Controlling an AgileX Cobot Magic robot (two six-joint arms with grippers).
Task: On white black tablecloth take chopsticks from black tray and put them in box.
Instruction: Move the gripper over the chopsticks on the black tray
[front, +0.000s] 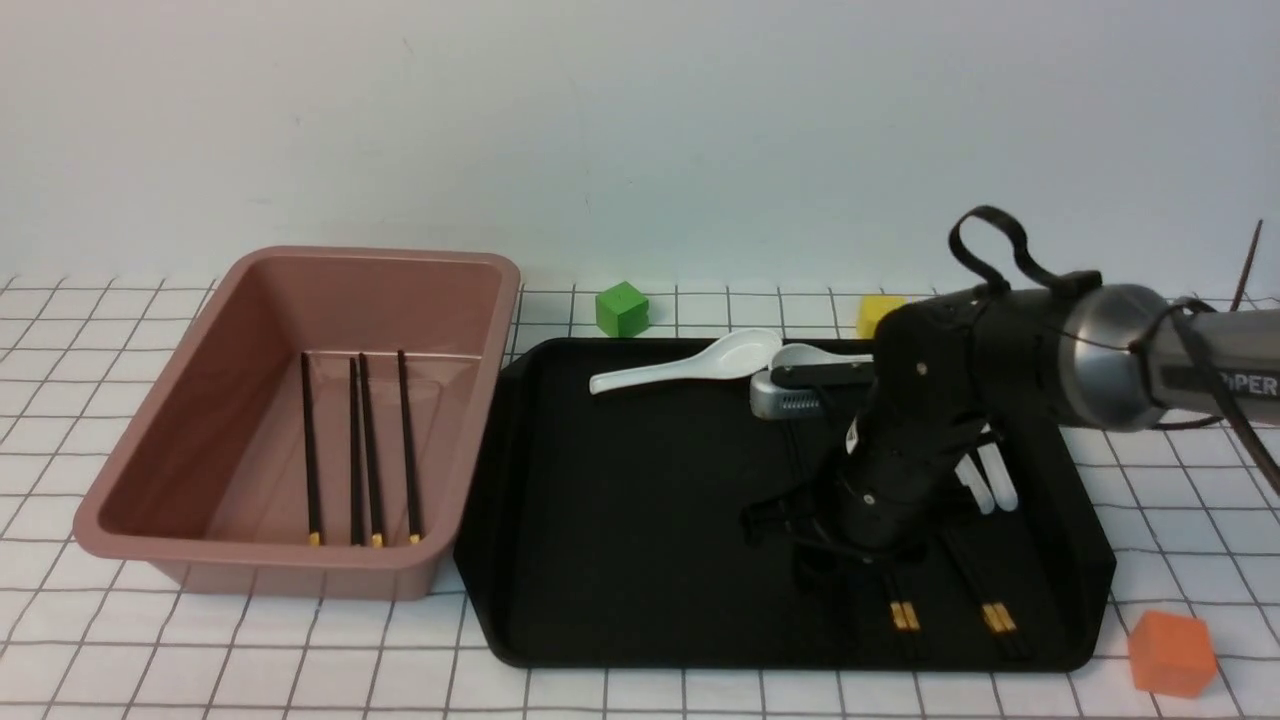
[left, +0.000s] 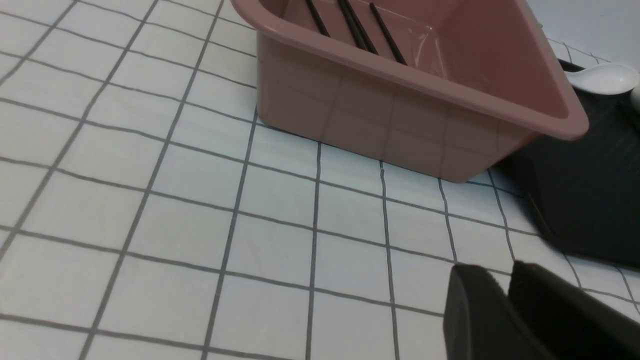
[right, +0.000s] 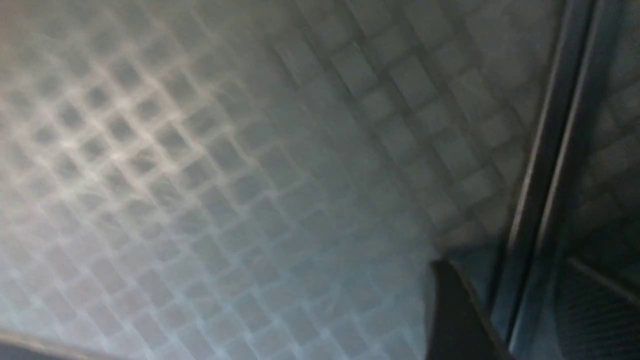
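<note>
The right arm (front: 960, 380) is matte black with small pale screws. Behind its claw (front: 850, 555) come a silver collar (front: 1110, 355), white lettering and a looping black cable (front: 985, 240). The left claw (left: 500, 280) is dull black.

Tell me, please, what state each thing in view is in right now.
box, upright, open-topped.
chopsticks in the box, four, lying flat side by side.
chopsticks on the tray, lying flat under the right arm.
black tray, flat on the tablecloth.
white spoons, lying on the tray's far side.
left gripper, slightly open, empty, above the tablecloth.
right gripper, lowered onto the tray; jaws hidden.
</note>
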